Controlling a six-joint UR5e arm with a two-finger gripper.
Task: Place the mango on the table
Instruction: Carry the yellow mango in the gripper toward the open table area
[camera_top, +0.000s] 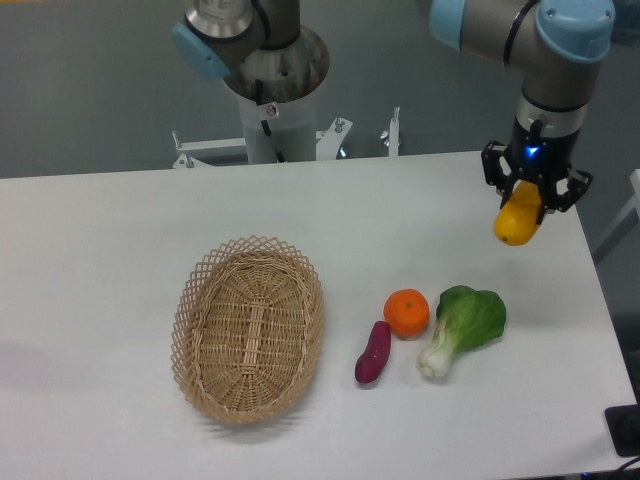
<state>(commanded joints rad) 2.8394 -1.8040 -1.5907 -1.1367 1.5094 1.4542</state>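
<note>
Clamped in the black two-finger gripper above the far right of the large white rectangular table, smooth yellow-orange oblong mango; if released this high, likely to roll off the nearby edge.

Yellow-orange mango above white table

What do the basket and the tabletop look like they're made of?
Basket: woven wicker or rattan by its look, tan and matte, with visible interlaced strands and an open lattice rim. Table: smooth white surface, likely laminate or painted board; no grain or texture shows, so the exact material is uncertain.
</note>
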